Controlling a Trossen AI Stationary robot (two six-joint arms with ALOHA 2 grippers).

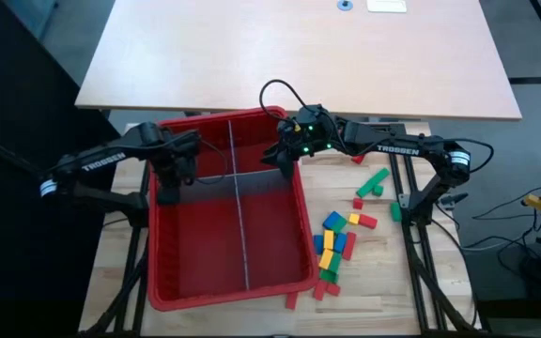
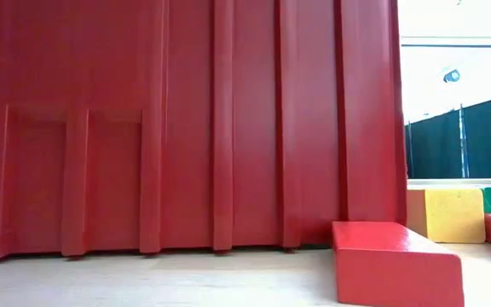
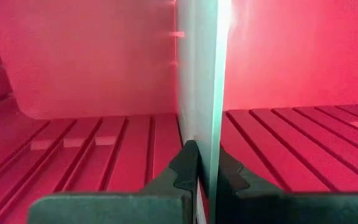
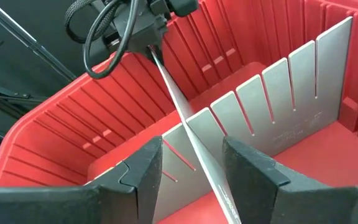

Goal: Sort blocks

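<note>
**A:** Red block (image 2: 396, 263) sits right at the low camera, bin wall (image 2: 186, 128) behind it. Where's your work?

**B:** Blocks (image 1: 338, 246) lie lower right of centre, outside the bin. Your left gripper (image 3: 207, 177) pinches the short divider (image 3: 202, 87); the right gripper (image 4: 192, 165) straddles that divider, unclamped. Right arm's nearer, with the pile trailing below it.

Red bin (image 1: 228, 282); grey slotted dividers (image 4: 278, 93); blocks (image 1: 334, 246) beside the right end effector (image 1: 278, 158): red, green, blue, yellow.
</note>
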